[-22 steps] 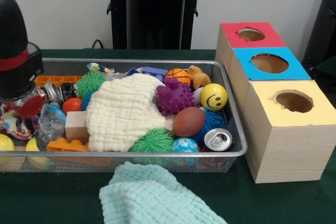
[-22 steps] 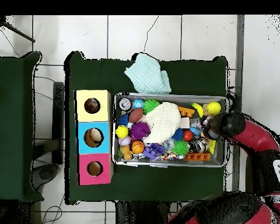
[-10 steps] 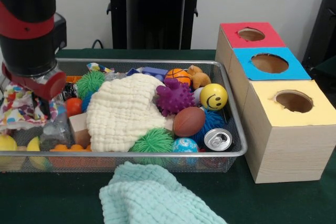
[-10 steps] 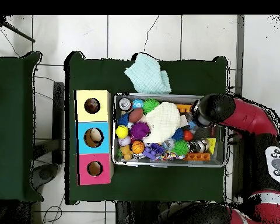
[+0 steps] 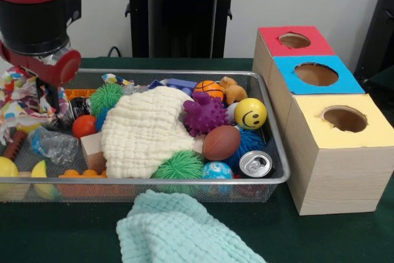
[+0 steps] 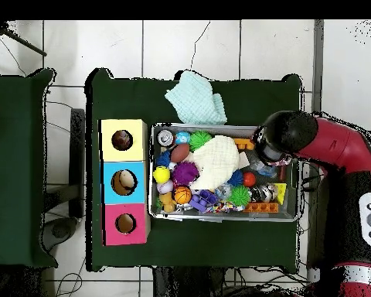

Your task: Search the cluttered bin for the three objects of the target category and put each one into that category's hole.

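My gripper point(image 5: 47, 104) hangs over the left end of the wire bin point(image 5: 184, 180), shut on a multicoloured patterned cloth point(image 5: 15, 100) that dangles just above the clutter. In the overhead view the arm's head point(image 6: 285, 138) covers the gripper and this cloth. A cream waffle cloth point(image 5: 148, 130) lies across the bin's middle, also seen from above point(image 6: 216, 161). A mint cloth point(image 5: 178, 229) lies on the table outside the bin's near side. Three boxes with holes stand to the right: red point(image 5: 294, 41), blue point(image 5: 316, 74) and yellow point(image 5: 345, 121).
Packed around the cream cloth are a purple spiky ball point(image 5: 204, 114), a yellow smiley ball point(image 5: 250, 113), a brown football point(image 5: 221, 142), a drink can point(image 5: 255, 163), green fuzzy balls point(image 5: 178, 165) and orange bricks point(image 5: 77, 170). A crinkled clear wrapper point(image 5: 54, 145) lies under the gripper.
The arm has risen and shifted, lifting the multicoloured cloth up out of the clutter at the bin's left end. Most of the other objects have stayed put.
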Controlling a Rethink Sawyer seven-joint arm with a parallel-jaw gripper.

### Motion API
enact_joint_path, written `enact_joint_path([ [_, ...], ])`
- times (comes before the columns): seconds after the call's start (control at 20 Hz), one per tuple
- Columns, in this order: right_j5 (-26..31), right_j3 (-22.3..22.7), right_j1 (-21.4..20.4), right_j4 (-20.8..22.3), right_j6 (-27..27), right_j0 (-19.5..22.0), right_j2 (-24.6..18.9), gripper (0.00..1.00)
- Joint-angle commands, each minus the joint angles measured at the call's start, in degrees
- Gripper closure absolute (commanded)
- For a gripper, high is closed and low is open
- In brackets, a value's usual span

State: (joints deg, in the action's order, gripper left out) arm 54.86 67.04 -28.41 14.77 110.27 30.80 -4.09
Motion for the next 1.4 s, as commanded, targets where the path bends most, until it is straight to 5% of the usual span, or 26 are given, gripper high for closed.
enact_joint_path([
  [0.05,3.43,6.18,-3.53,-0.37,0.95,-0.29,0.09,1.00],
  [0.35,2.91,12.20,-8.00,-1.04,7.91,-4.49,3.53,1.00],
  [0.85,0.80,22.58,-16.52,-4.11,9.65,-7.81,7.64,1.00],
  [1.4,3.28,25.93,-18.96,-7.37,15.07,-13.41,12.69,1.00],
])
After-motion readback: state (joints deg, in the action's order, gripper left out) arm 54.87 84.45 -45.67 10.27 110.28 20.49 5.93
